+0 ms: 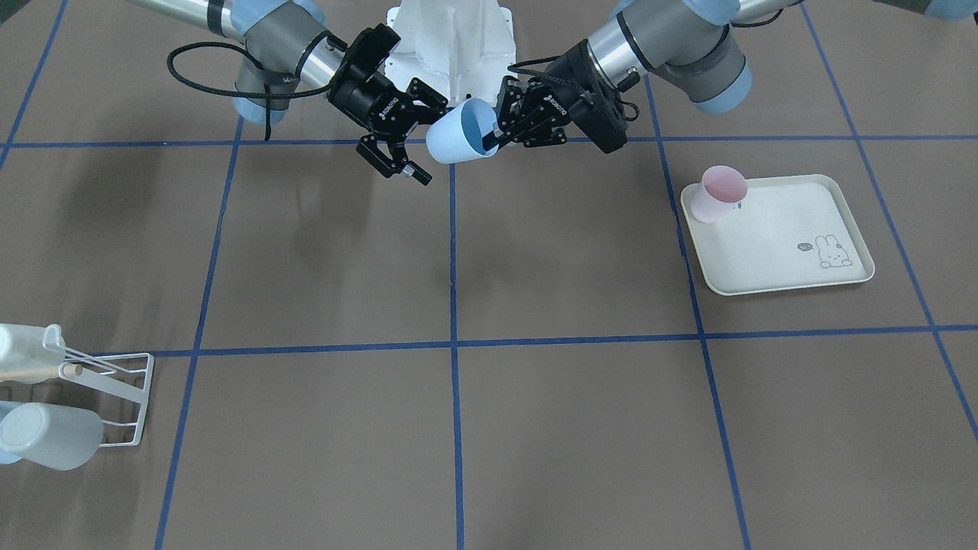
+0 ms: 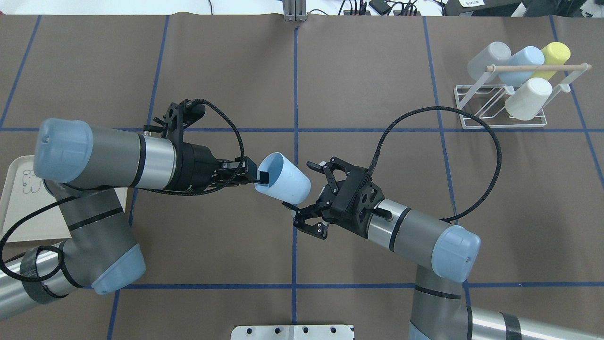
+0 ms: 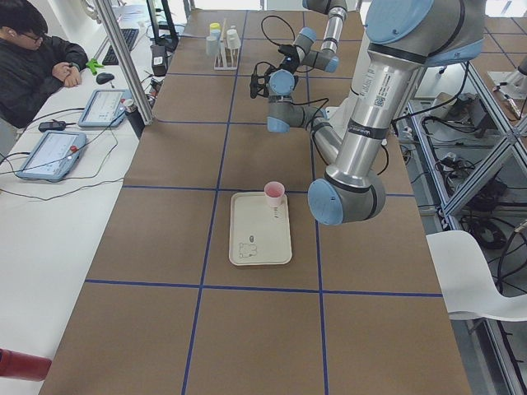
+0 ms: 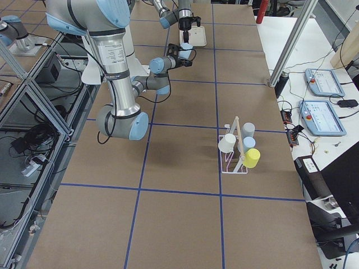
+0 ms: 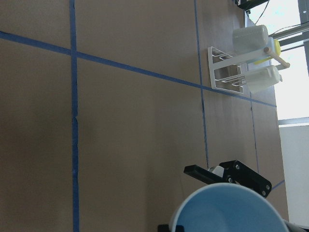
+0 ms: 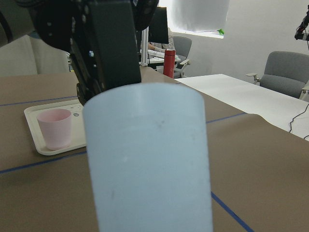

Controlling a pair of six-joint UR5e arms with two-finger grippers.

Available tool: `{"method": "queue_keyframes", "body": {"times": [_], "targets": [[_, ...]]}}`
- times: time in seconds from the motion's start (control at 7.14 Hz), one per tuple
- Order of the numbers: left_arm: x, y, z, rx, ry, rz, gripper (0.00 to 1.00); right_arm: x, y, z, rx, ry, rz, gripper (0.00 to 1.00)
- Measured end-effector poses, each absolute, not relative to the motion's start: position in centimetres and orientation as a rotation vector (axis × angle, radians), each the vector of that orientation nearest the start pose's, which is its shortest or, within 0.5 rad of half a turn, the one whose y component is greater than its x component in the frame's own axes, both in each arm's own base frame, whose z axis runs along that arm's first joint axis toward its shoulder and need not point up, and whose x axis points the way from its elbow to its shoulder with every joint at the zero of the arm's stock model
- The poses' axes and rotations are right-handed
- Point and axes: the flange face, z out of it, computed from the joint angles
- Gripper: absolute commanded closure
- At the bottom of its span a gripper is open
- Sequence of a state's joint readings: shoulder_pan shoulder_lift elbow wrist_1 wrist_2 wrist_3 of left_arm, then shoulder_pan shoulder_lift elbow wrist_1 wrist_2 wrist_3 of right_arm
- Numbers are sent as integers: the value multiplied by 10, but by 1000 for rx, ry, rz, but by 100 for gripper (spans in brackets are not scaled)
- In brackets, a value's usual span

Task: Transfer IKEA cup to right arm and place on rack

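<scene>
While the left end effector (image 2: 262, 178) pinches the rim of the smooth, pale-blue tapered cup (image 2: 283, 182), holding it tilted in the air over the middle of the brown counter (image 2: 377, 71), the right end effector (image 2: 296, 185) stands released. Its black fingers are spread either side of the cup's base; contact cannot be told. The white wire rack (image 2: 504, 125), topped by a pale wooden dowel (image 2: 538, 67), sits at two o'clock in the overhead view.

The light blue cup (image 2: 283, 177) is being held by its rim in the left gripper (image 2: 262, 178). Its base is being flanked by the spread jaws of the right gripper (image 2: 298, 186). Four cups (image 2: 527, 98) are being carried on the rack (image 2: 500, 125).
</scene>
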State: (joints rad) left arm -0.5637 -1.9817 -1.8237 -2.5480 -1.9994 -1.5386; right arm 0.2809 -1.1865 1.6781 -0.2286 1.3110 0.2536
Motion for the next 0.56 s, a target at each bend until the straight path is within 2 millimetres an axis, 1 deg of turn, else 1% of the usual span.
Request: {"method": "queue_keyframes", "body": {"times": [0.56], "targets": [[437, -378, 206, 162, 1620, -66, 100, -507, -310, 246, 1457, -1155, -490, 4]]}}
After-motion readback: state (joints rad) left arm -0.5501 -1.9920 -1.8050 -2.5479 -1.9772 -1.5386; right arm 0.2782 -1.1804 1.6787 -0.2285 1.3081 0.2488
